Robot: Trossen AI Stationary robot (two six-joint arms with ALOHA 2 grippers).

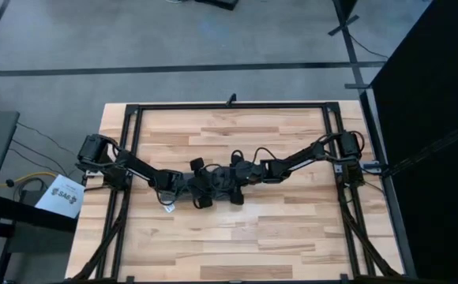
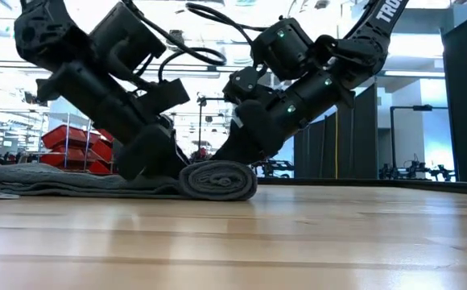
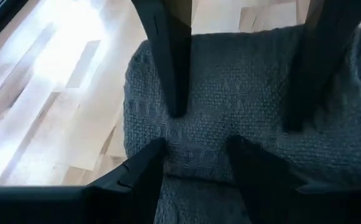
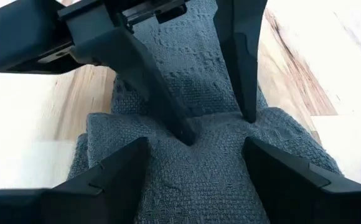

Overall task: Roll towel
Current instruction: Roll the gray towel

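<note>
The towel (image 2: pixel 137 180) lies on the table (image 2: pixel 298 234), part rolled into a coil at 1 end with a flat tail trailing behind. We see both sets of jaws standing apart, tips pressed into the cloth: the left gripper (image 3: pixel 196 146) and right gripper (image 4: pixel 196 158) face each other. We judge the coil could slacken or skew if 1 side lifts early or pushes unevenly.

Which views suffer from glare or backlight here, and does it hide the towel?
Low view: bright room behind leaves both arms near-silhouettes, yet the towel roll's spiral end stays readable. Left wrist view: glare washes out the table beside the cloth; weave stays visible. Right wrist view: similar bright wood, towel clear. High view: even light.
</note>
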